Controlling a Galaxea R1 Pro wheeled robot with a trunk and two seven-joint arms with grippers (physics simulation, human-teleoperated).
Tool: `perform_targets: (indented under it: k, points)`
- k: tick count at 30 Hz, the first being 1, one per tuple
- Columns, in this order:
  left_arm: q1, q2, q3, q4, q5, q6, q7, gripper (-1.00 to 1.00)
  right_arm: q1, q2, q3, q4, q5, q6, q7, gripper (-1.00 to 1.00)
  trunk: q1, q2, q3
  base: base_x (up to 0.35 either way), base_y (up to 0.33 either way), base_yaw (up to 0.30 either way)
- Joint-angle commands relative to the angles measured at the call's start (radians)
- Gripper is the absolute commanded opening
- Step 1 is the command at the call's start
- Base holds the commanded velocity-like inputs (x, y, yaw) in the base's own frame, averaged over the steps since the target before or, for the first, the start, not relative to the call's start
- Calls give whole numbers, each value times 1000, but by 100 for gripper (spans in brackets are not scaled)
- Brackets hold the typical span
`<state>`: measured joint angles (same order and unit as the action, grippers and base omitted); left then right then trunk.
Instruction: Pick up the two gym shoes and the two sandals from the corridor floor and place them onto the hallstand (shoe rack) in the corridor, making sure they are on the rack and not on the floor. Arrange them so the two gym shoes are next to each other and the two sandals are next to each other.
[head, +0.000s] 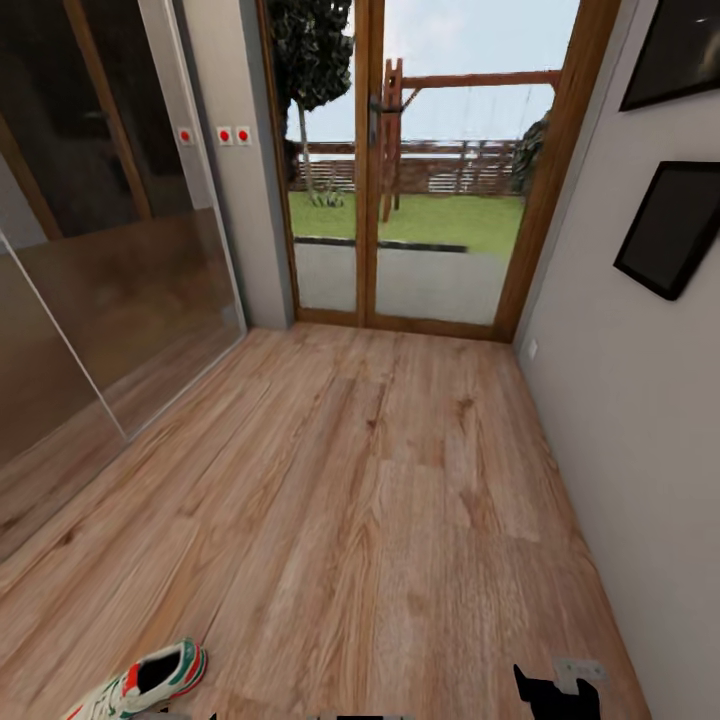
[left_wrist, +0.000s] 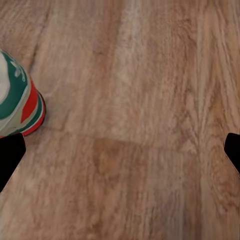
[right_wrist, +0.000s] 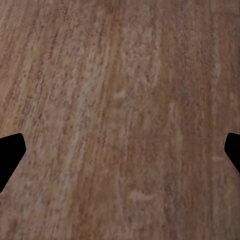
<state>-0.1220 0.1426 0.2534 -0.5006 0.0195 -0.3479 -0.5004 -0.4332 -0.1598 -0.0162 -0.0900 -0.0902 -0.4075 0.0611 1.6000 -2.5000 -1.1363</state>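
One gym shoe (head: 145, 685) lies on the corridor floor (head: 380, 480) at the near left, cream-white with green and red trim, apparently still awaiting pickup. The left wrist view shows its end (left_wrist: 17, 97) just beside one fingertip of the left gripper (left_wrist: 120, 152), whose jaws stand wide apart and empty over bare planks. The right gripper (right_wrist: 120, 152) is likewise spread wide, holding nothing. A glazed door (head: 430, 170) closes the far end. No readable brand, label or writing found.
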Motion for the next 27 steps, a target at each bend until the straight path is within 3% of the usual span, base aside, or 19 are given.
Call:
perform_targets:
  k: [1, 27]
  points:
    - [-1, -1, 5, 1, 2, 0, -9, 100, -1, 0, -1, 1, -9, -3, 6, 100, 0, 0, -1, 339, 0, 0]
    - [-1, 0, 6, 3, 2, 0, -9, 100, 0, 0, -1, 1, -9, -4, 6, 100, 0, 0, -1, 339, -40, 0]
